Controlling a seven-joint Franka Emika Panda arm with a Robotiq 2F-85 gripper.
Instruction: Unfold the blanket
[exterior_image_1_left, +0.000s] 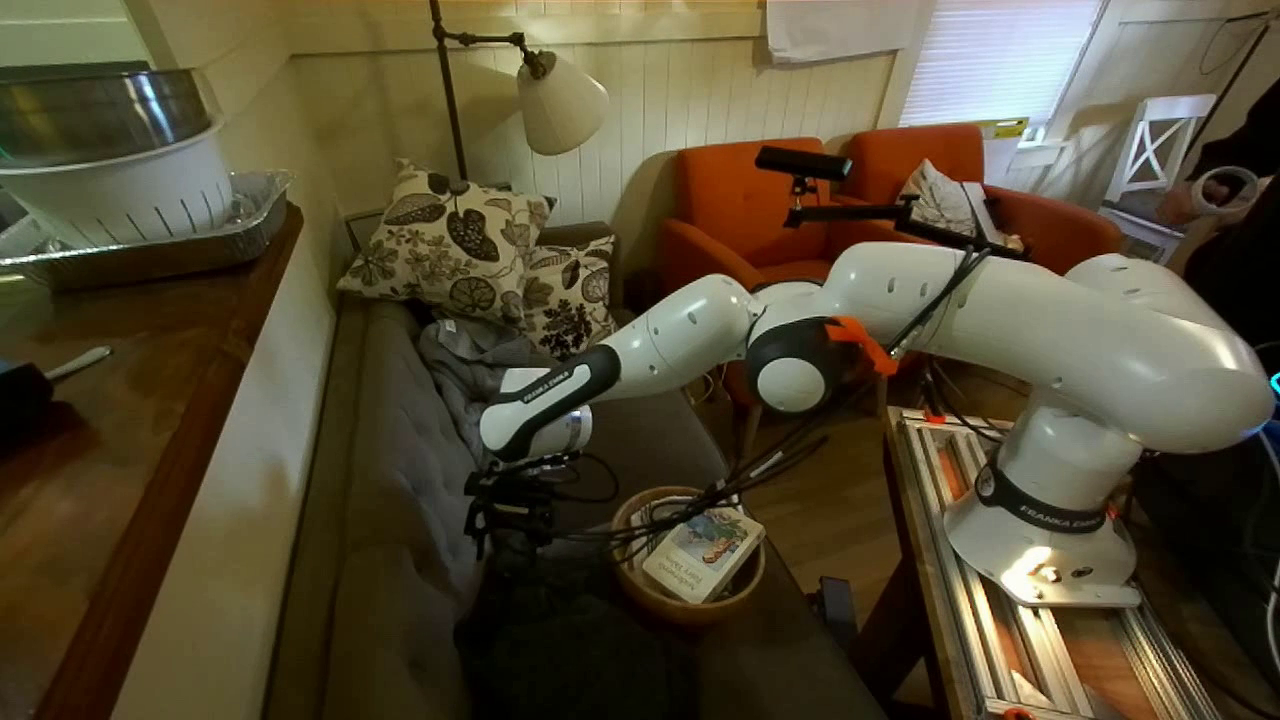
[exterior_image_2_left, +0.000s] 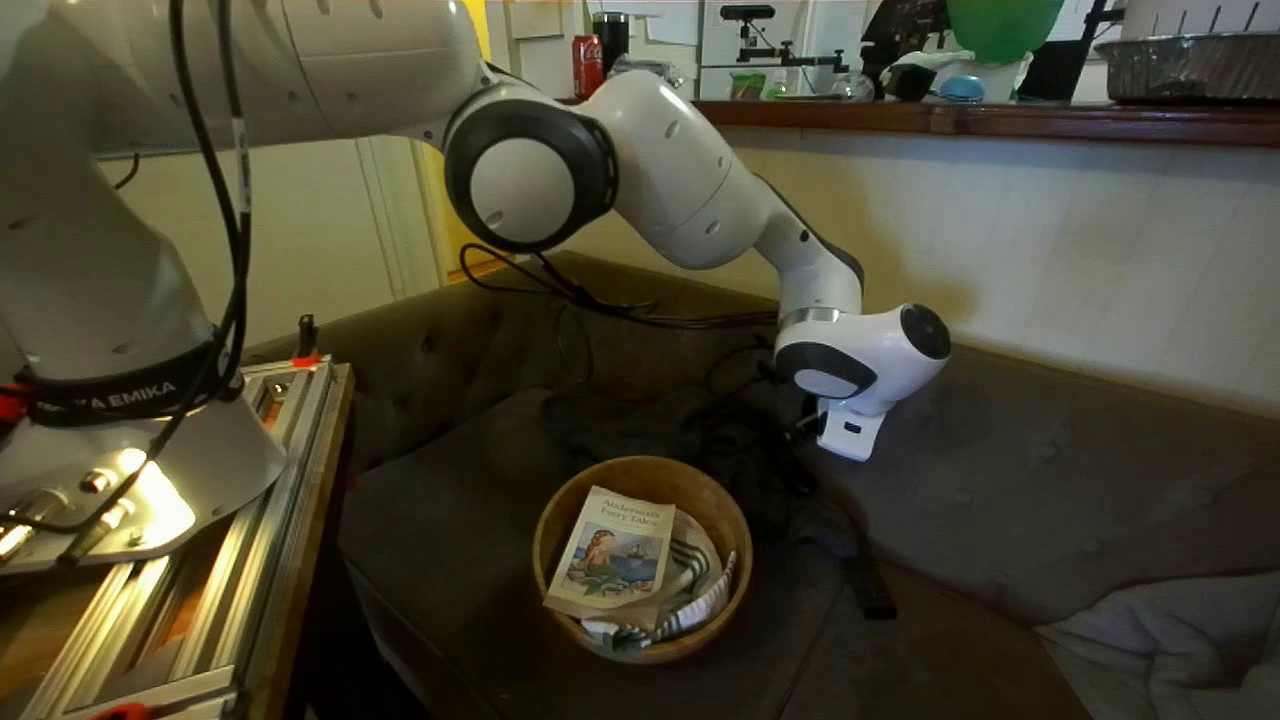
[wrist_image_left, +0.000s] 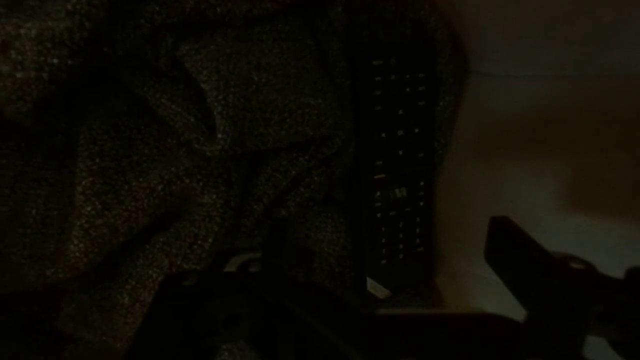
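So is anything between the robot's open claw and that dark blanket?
Yes: the dim wrist view shows a black remote control ahead of the open gripper, apparently resting on the blanket.

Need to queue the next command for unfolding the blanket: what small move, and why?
I'd probably lower the open tool over the remote to lift it away first: in the wrist view it lies on the blanket, framed between the jaws, and could slide off during unfolding.

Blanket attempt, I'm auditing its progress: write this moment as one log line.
blanket: rumpled on sofa, not unfolded | remote: near blanket's edge | basket: alongside, book inside | jaws: open, no grip seen
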